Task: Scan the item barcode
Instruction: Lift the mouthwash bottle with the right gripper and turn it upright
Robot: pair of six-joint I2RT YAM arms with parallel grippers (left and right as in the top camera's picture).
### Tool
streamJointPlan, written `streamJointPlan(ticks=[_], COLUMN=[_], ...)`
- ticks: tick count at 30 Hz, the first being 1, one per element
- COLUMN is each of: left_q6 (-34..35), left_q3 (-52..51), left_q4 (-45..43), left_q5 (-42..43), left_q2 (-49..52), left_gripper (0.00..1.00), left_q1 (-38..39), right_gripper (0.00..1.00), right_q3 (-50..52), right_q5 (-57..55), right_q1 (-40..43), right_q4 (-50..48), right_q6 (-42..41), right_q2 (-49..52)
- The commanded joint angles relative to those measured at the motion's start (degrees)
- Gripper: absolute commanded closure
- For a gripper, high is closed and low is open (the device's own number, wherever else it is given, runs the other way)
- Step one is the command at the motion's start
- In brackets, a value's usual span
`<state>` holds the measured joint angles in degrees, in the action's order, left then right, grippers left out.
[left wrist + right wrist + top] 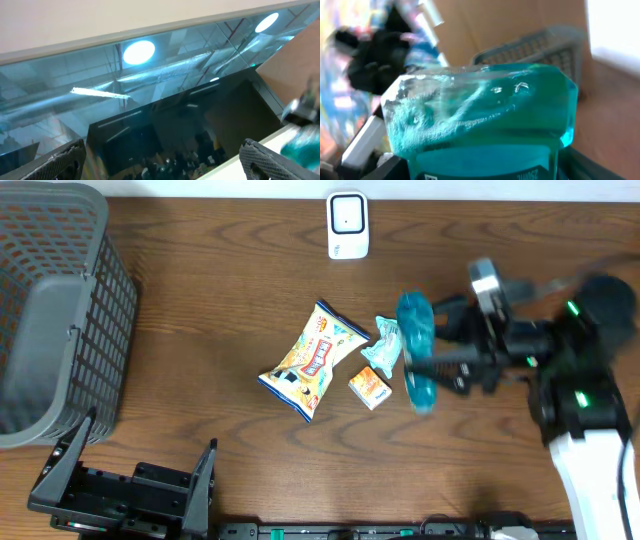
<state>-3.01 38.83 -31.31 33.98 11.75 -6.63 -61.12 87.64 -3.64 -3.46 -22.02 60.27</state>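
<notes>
My right gripper [428, 364] is shut on a teal mouthwash bottle [416, 348], held lying sideways above the table to the right of the other items. In the right wrist view the bottle [480, 110] fills the frame between the dark fingers [590, 167], and part of its label shows at the bottom edge. A white barcode scanner [347, 225] stands at the table's far edge. My left gripper [135, 462] rests open at the front left with nothing between its fingers [262, 160]. It faces a window and a dark screen.
A grey mesh basket [50, 310] stands at the far left. A yellow snack bag [313, 360], a small orange box [370, 387] and a pale teal packet [383, 345] lie mid-table, just left of the held bottle.
</notes>
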Motion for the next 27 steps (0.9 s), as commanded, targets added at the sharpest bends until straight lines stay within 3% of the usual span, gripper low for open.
streamJointPlan(ticks=[1,9,16,20,23,27], left_q6=[-0.3,-0.3,-0.3,-0.3,-0.3,-0.3], left_q3=[1.2,1.2,1.2,1.2,1.2,1.2], left_q4=[-0.2,-0.2,-0.2,-0.2,-0.2,-0.2], left_q5=[0.1,0.1,0.1,0.1,0.1,0.1], left_q2=[-0.8,-0.8,-0.8,-0.8,-0.8,-0.8], left_gripper=[0.02,0.02,0.02,0.02,0.02,0.02], left_q1=[0.2,0.2,0.2,0.2,0.2,0.2], right_gripper=[0.53,0.58,0.62,0.59,0.57,0.57], right_q3=[-1.2,-1.2,-1.0,-1.0,-1.0,-1.0], right_q5=[1.9,1.9,1.8,-0.3,-3.9,-4.4], right_q1=[-0.5,-0.4,-0.4,-0.4,-0.4,-0.4], right_q4=[-2.3,-3.0,-2.3,2.8,6.3,6.3], right_q6=[-4.1,-4.1,-4.1,-4.5,-12.1,-29.5], right_q2=[-5.7,-12.0,-7.1,-1.2,4.6,12.7])
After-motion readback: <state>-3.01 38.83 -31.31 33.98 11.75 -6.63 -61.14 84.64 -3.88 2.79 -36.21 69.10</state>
